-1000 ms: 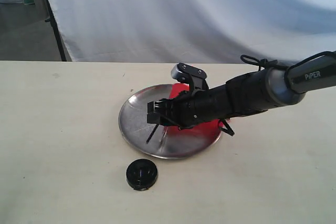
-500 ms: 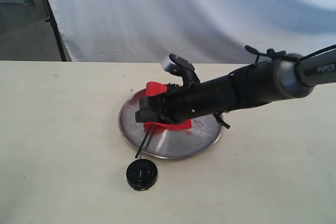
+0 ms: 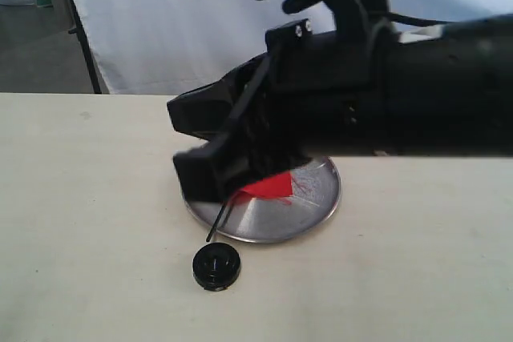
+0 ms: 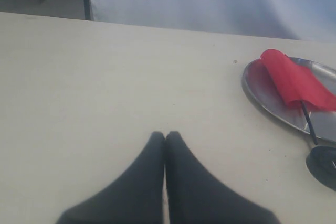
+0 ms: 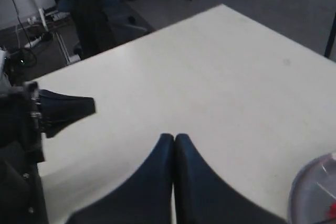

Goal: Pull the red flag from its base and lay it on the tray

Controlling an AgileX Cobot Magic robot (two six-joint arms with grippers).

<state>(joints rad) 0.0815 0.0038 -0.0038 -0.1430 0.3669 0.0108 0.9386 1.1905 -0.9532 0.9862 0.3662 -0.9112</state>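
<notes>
The red flag lies on the silver tray. Its black stick pokes out over the front rim toward the black base, which stands alone on the table. My right gripper hangs above the tray's left side, close to the exterior camera, shut and with nothing in it; the right wrist view shows its fingertips pressed together over bare table. My left gripper is shut and empty, well away from the flag, tray and base.
A white cloth backdrop hangs behind the table's far edge. The right arm hides much of the tray's back half. Part of the left arm shows in the right wrist view, with the tray's rim at one corner.
The right gripper let go of the flag and rose toward the exterior camera. The flag now lies curled on the tray with its stick over the front rim.
</notes>
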